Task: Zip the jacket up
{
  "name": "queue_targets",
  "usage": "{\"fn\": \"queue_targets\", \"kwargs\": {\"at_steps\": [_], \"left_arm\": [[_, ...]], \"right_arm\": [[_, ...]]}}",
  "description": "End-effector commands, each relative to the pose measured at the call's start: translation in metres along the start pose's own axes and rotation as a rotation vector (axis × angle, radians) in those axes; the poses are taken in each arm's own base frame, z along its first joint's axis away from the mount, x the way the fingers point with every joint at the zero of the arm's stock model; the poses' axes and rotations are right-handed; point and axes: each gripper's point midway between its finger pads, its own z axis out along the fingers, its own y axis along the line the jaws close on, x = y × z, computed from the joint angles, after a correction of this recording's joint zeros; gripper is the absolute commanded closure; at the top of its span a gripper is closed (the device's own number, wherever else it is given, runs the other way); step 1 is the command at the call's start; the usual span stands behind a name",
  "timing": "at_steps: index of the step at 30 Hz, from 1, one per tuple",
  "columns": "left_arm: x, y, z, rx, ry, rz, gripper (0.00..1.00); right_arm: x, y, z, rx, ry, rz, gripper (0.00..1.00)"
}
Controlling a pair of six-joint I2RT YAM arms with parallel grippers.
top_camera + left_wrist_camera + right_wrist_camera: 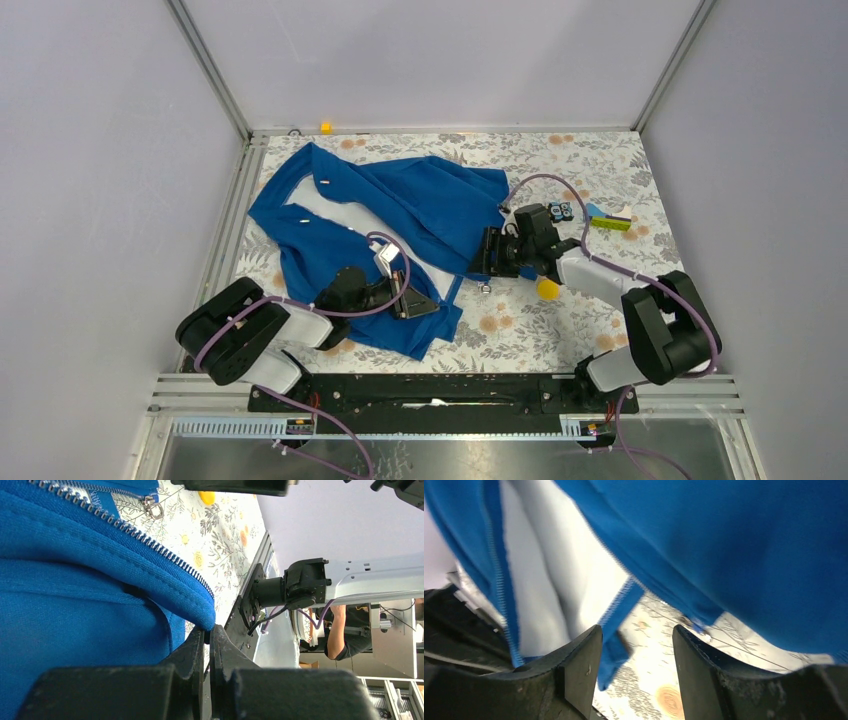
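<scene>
- Jacket (420,200): lies spread open on the flowered table (560,330), front panels parted, one lower corner at each set of fingers. Judged light, limp and without stiffness of its own. It should drape and bunch when pulled, not travel as one piece. Not fragile.
- Near front panel: its lower hem corner folds up over the left gripper (207,635). Fingers closed tip to tip, and by the look of it they pinch the hem edge right at the tips. The hem is doubled and stitched, so thicker than the cloth around it. Judged a good place to hold, with little slip.
- Far front panel: lies on the table below the right gripper (636,635). Fingers stand apart with nothing between them. White lining (549,570) shows beyond one finger, and the loose bottom end of a zipper tape (621,605) lies just past the tips.
- Zipper teeth (135,530): silvery row running along the panel edge, away from the left fingertips. Judged the stiffest line in the garment. Take hold on the tape just beside the teeth, not on loose cloth, so the edge can be held taut.
- Pull (153,508): small silvery tab at the end of the other tape, well beyond the left fingertips, resting on the table. Hard, tiny, probably slick, so it needs a fine pinch square across the tab. The two bottom ends are not yet joined.
</scene>
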Motion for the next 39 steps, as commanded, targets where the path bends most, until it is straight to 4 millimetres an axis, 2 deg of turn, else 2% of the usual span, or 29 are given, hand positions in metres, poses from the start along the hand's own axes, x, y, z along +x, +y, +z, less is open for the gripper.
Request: {"fn": "queue_targets", "kwargs": {"at_steps": [1, 4, 7, 11, 16, 18, 23, 26, 28, 31, 34, 39], "left_arm": [[-0.005, -0.022, 0.0, 0.101, -0.005, 0.086, 1.0], [-0.005, -0.027, -0.001, 0.121, 0.0, 0.097, 1.0], [-0.005, -0.027, 0.0, 0.122, 0.0, 0.094, 1.0], [-0.006, -0.026, 0.001, 0.115, 0.003, 0.079, 1.0], [-0.006, -0.026, 0.002, 0.111, 0.006, 0.063, 1.0], [-0.006, -0.027, 0.001, 0.112, 0.006, 0.059, 1.0], [-0.007, -0.028, 0.002, 0.113, 0.005, 0.054, 1.0], [-0.008, -0.029, 0.003, 0.11, 0.014, 0.052, 1.0], [-0.008, -0.029, 0.003, 0.105, 0.015, 0.051, 1.0], [-0.01, -0.03, 0.002, 0.1, 0.009, 0.051, 1.0], [-0.011, -0.032, 0.002, 0.102, 0.007, 0.054, 1.0], [-0.014, -0.036, 0.003, 0.102, 0.006, 0.054, 1.0]], "right_arm": [[0.009, -0.031, -0.003, 0.124, 0.068, -0.008, 0.39], [0.014, -0.033, 0.001, 0.075, 0.102, 0.026, 0.42], [0.013, -0.037, 0.005, 0.026, 0.104, 0.097, 0.49], [0.015, -0.041, 0.009, 0.033, 0.137, 0.101, 0.5], [0.011, -0.065, 0.006, 0.185, 0.134, 0.031, 0.61], [0.007, -0.068, 0.004, 0.227, 0.126, -0.007, 0.62], [0.009, -0.072, 0.01, 0.243, 0.168, -0.004, 0.6], [0.008, -0.066, 0.014, 0.215, 0.164, 0.003, 0.6], [0.007, -0.059, 0.011, 0.23, 0.147, -0.052, 0.58], [0.013, -0.055, 0.006, 0.297, 0.147, -0.14, 0.53], [0.017, -0.059, 0.002, 0.385, 0.153, -0.195, 0.49], [0.013, -0.065, 0.004, 0.554, 0.174, -0.307, 0.41]]}}
